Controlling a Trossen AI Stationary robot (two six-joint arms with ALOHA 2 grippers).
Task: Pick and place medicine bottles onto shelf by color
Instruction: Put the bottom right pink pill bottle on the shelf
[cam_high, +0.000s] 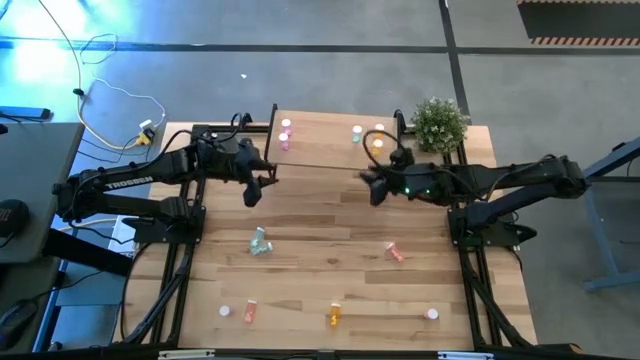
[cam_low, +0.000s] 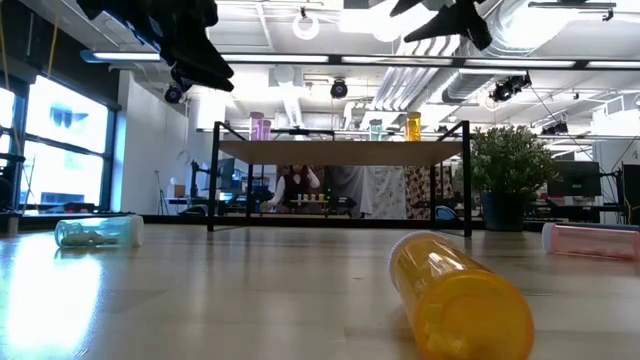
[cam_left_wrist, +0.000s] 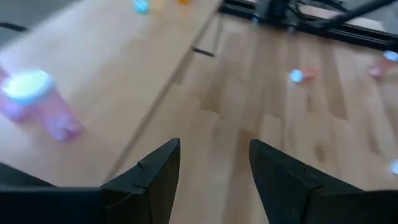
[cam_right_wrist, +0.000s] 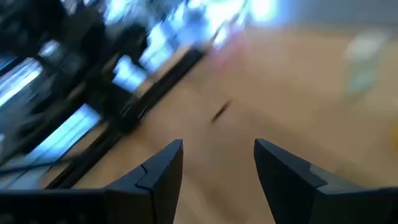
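Both grippers are open and empty: left gripper (cam_high: 254, 192), right gripper (cam_high: 374, 190). Green bottle (cam_high: 260, 243) lies on its side just nearer than the left gripper, which is closer.

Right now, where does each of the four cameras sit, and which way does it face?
High view: overhead, straight down on the table; both arms, left gripper, right gripper, both open.
Low view: at tabletop height, looking level at the shelf; dark arm parts at top.
Left wrist view: behind the left gripper, over the shelf edge by a pink bottle.
Right wrist view: behind the right gripper, over blurred wood.
Shared: the orange bottle shows in both low and high views.
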